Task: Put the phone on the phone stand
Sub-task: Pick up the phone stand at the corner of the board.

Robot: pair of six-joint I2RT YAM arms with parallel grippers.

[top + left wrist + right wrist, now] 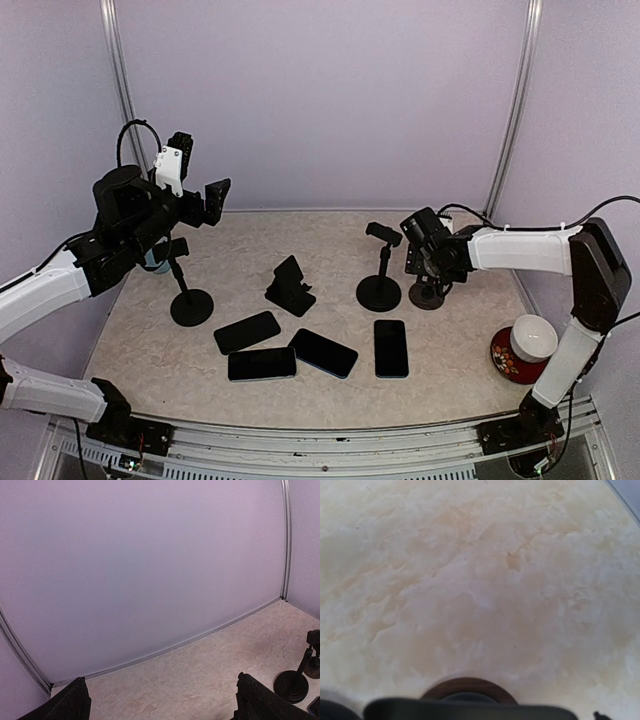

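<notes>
Glass-faced and slick, the phone (391, 348) is lying flat on the desk (455, 372) beside three other phones (262, 364), likely stiff, light and slippery, best pinched across its long edges. The right hand (430, 265) is hovering spread and empty over a phone stand (431, 296); the left hand (200, 168) is hanging raised, wide open

A robot test cell in a lab; plain lilac walls (320, 100) close in a marbled table (330, 240) on three sides, with metal posts (515, 110) at its far corners; an aluminium rail (330, 440) runs along the near edge, where two white-and-black arms (520, 248) are bolted; several phones (391, 348) and stands (379, 290) lie spread over the table.
</notes>
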